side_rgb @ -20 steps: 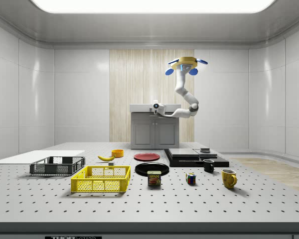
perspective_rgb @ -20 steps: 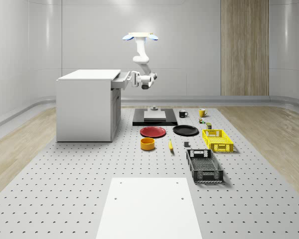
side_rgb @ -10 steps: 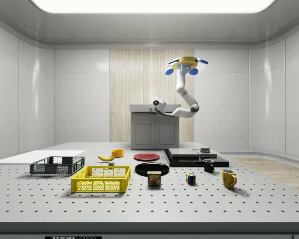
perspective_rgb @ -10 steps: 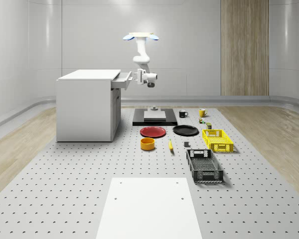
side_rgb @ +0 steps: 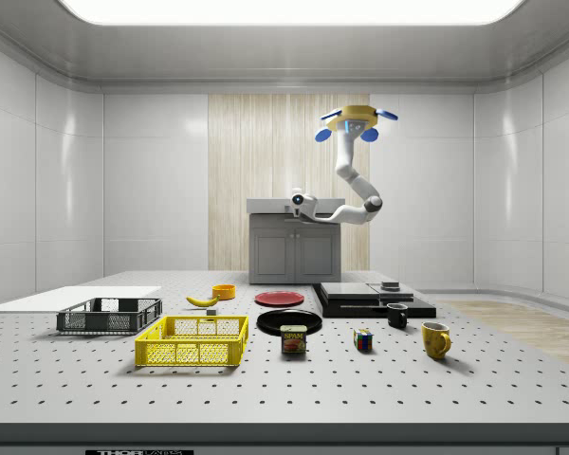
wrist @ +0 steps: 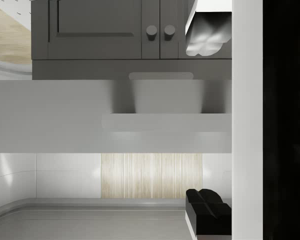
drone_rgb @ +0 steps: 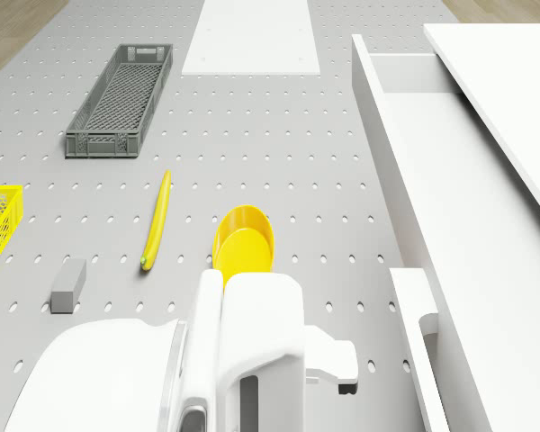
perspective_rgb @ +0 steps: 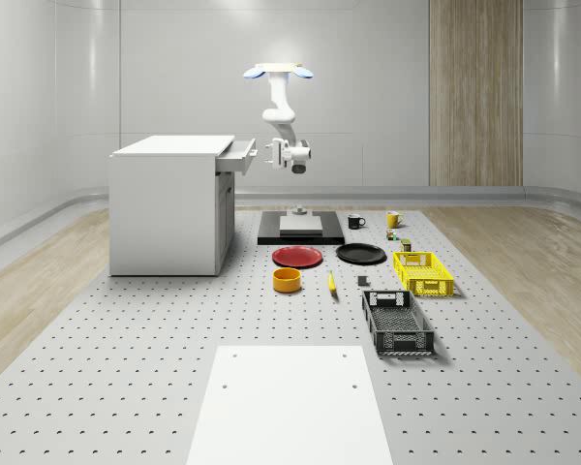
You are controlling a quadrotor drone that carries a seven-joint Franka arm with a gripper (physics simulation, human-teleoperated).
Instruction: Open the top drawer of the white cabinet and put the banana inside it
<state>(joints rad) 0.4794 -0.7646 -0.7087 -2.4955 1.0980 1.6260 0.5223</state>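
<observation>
The white cabinet (perspective_rgb: 169,205) stands at the whole-scene view's left, its top drawer (perspective_rgb: 234,156) pulled out. I see the drawer's inside (drone_rgb: 450,171) and its handle (drone_rgb: 421,346) from above. The drone (perspective_rgb: 279,70) hovers beside the cabinet, above the black platform (perspective_rgb: 301,231). My gripper (perspective_rgb: 269,153) stands open just off the drawer front, apart from the handle (wrist: 165,122), holding nothing. Two black fingertips show in the wrist view. The banana (perspective_rgb: 331,283) lies on the table next to an orange bowl (perspective_rgb: 288,279); it is long and yellow (drone_rgb: 157,220).
A red plate (perspective_rgb: 297,256) and a black plate (perspective_rgb: 360,254) lie near the platform. A yellow crate (perspective_rgb: 423,272) and a grey crate (perspective_rgb: 397,322) sit at the whole-scene view's right. Mugs (perspective_rgb: 356,221), a can (side_rgb: 293,339) and a white board (perspective_rgb: 289,402) are also there.
The gripper opened, let go of the drawer handle and drew back to the whole-scene view's right, rising a little. The drone shifted slightly the same way. The drawer stays pulled out.
</observation>
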